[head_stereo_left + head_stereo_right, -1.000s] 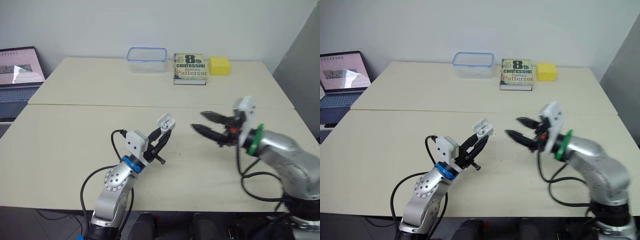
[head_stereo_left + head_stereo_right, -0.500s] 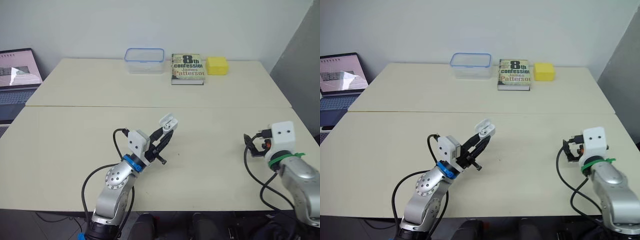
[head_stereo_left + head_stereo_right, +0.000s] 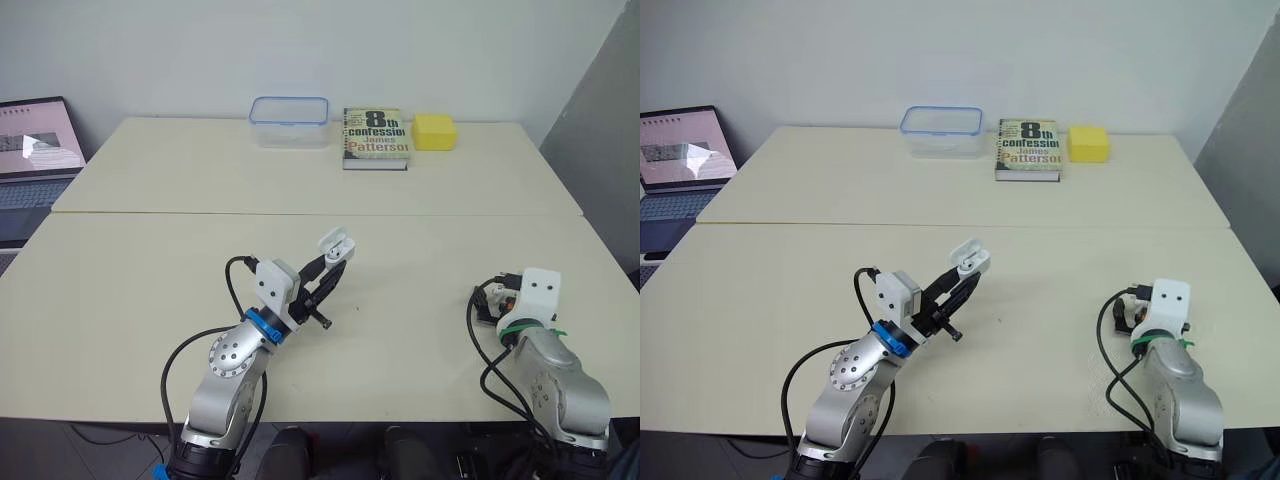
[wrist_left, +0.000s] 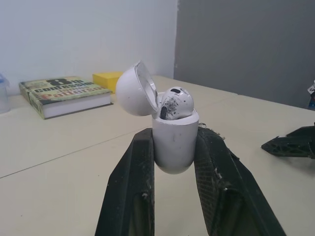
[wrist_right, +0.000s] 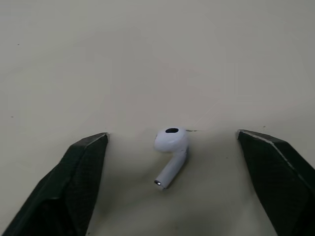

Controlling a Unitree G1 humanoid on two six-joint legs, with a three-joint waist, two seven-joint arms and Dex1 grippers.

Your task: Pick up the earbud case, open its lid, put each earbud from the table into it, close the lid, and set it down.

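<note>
- Clamped in the left claw (image 3: 327, 272), over the desk (image 3: 150, 280): the earbud case (image 4: 173, 147), lid (image 4: 134, 89) hinged open, a seated earbud (image 4: 175, 102) inside.
- Spread wide, the right claw (image 5: 172, 135), astride the loose earbud (image 5: 170, 157) lying flat, four o'clock from the case.
- Likely light, hard, slippery; best pinched gently across the bulb.

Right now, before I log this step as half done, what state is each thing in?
earbud case: lid open, held off the table.
earbud in the case: seated in its slot.
earbud on the table: lying loose, ungripped.
left jaws: shut on the earbud case.
right jaws: open, either side of the earbud on the table.
plastic container: lid on.
book: closed, lying flat.
laptop: open, screen lit.
</note>
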